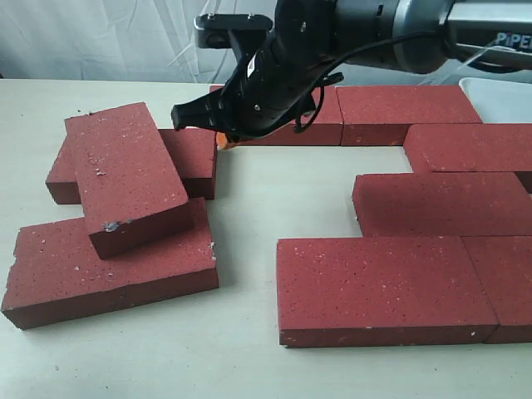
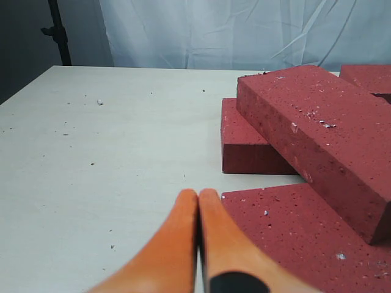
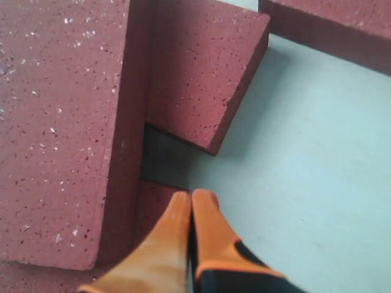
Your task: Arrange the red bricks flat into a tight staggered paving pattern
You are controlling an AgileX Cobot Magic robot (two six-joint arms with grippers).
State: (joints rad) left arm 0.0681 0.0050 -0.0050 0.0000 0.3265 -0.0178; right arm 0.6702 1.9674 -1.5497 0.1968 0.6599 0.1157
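Three red bricks form a loose pile at the left: a tilted top brick rests on a back brick and a front brick. Several more lie flat at the right, among them a near brick, a middle brick and a back brick. My right gripper reaches across, shut and empty, at the pile's back right corner. In the right wrist view its tips hover over a low brick's edge beside the top brick. My left gripper is shut and empty beside the pile's front brick.
The pale table shows bare between the pile and the laid bricks. A white container stands at the back right. A white curtain hangs behind. The black right arm spans the back of the scene.
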